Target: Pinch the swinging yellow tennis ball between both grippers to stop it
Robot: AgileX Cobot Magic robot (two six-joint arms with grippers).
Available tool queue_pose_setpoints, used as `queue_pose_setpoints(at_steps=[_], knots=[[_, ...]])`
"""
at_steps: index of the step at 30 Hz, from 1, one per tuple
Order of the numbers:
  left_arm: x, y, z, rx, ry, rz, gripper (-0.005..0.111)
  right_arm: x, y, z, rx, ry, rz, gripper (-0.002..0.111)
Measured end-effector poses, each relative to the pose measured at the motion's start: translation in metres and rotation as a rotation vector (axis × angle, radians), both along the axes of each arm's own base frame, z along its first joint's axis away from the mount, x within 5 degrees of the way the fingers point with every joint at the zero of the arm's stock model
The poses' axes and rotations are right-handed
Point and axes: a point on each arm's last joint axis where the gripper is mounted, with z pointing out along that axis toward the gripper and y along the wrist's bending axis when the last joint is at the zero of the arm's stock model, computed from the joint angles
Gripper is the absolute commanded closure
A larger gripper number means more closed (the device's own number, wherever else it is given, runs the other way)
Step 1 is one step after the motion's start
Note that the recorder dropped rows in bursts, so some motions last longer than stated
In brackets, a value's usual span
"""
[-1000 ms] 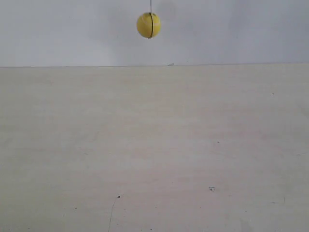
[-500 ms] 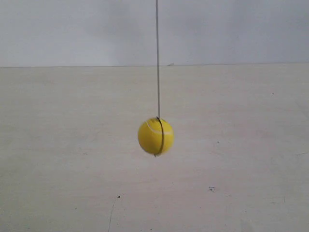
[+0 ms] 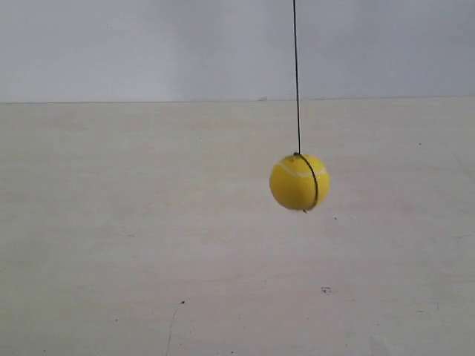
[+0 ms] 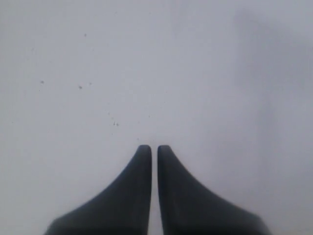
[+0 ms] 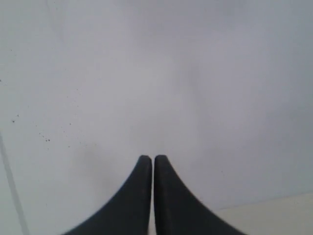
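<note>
The yellow tennis ball (image 3: pixel 299 182) hangs on a thin dark string (image 3: pixel 296 74) in the exterior view, right of centre, above the pale table. A white seam curves across its top and the string loops round its right side. Neither arm shows in the exterior view. My left gripper (image 4: pixel 154 147) is shut, its black pointed fingers side by side with only a hairline slit, nothing between them. My right gripper (image 5: pixel 153 157) is likewise shut on nothing. Both wrist views face a blank pale surface; the ball appears in neither.
A pale wooden table (image 3: pixel 148 245) fills the lower exterior view, with a plain white wall (image 3: pixel 111 44) behind. Small dark specks mark the tabletop (image 3: pixel 325 290). A cream strip (image 5: pixel 274 215) shows in a corner of the right wrist view.
The ball swung from high and small near the wall, down and larger at centre, then right and slightly up to its present spot. No gripper appears in the exterior frames.
</note>
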Motion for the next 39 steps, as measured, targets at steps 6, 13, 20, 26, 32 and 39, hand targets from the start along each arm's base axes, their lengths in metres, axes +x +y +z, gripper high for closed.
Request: queue_pose_setpoints(at_steps=[6, 13, 20, 26, 32, 39], knots=[[0.006, -0.003, 0.006, 0.024, -0.008, -0.023, 0.102, 0.009, 0.002, 0.004, -0.022, -0.005, 0.004, 0.108], [0.034, -0.010, 0.029, 0.041, 0.037, -0.060, 0.102, 0.044, 0.011, 0.030, -0.104, 0.095, 0.026, 0.108], [0.085, -0.025, 0.039, 0.183, 0.168, -0.143, 0.102, 0.087, 0.029, 0.030, -0.249, 0.189, 0.137, 0.108], [0.129, -0.039, 0.022, 0.256, 0.283, -0.256, 0.102, 0.113, 0.036, 0.002, -0.337, 0.333, 0.178, 0.108], [0.159, -0.047, 0.005, 0.290, 0.355, -0.330, 0.102, 0.121, 0.037, -0.011, -0.405, 0.376, 0.187, 0.108], [0.180, -0.059, -0.007, 0.384, 0.399, -0.444, 0.102, 0.130, 0.039, -0.023, -0.424, 0.434, 0.201, 0.108]])
